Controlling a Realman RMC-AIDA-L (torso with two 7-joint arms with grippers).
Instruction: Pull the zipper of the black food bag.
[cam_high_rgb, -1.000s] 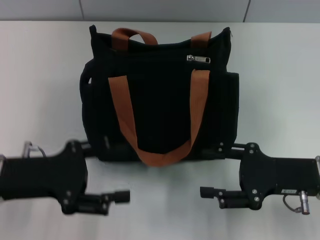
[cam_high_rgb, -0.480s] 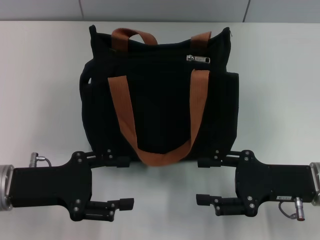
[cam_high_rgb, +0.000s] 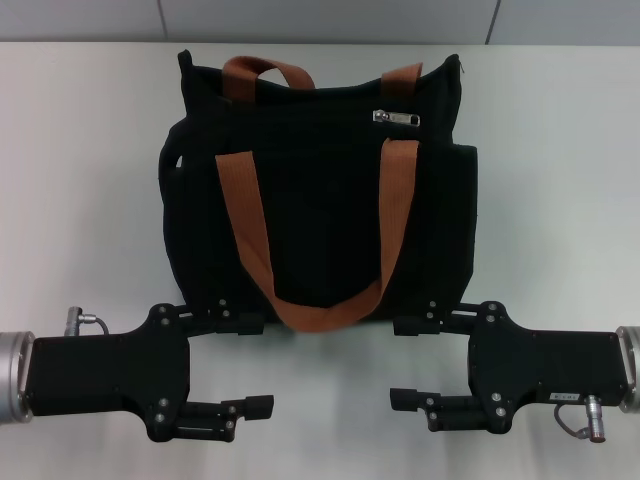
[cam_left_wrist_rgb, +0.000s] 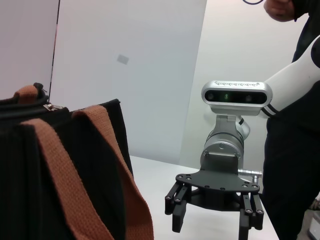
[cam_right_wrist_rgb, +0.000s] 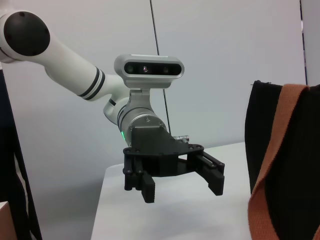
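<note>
The black food bag (cam_high_rgb: 320, 220) stands upright on the white table, its two orange-brown strap handles (cam_high_rgb: 245, 230) draped over its face. The zipper's silver pull tab (cam_high_rgb: 397, 118) sits near the bag's far right corner. My left gripper (cam_high_rgb: 255, 365) is open at the bag's near left corner, holding nothing. My right gripper (cam_high_rgb: 405, 362) is open at the near right corner, facing the left one across a gap. In the left wrist view the bag (cam_left_wrist_rgb: 60, 170) is close and the right gripper (cam_left_wrist_rgb: 212, 227) is farther off. The right wrist view shows the left gripper (cam_right_wrist_rgb: 181, 189) beside the bag (cam_right_wrist_rgb: 275, 145).
The white table (cam_high_rgb: 80, 200) stretches out on both sides of the bag, and a grey wall runs behind it. A person in dark clothes (cam_left_wrist_rgb: 295, 150) stands behind the right arm.
Both arms have come inward toward each other and a little nearer the table's front edge, the left one more. The bag and zipper tab have not moved.
</note>
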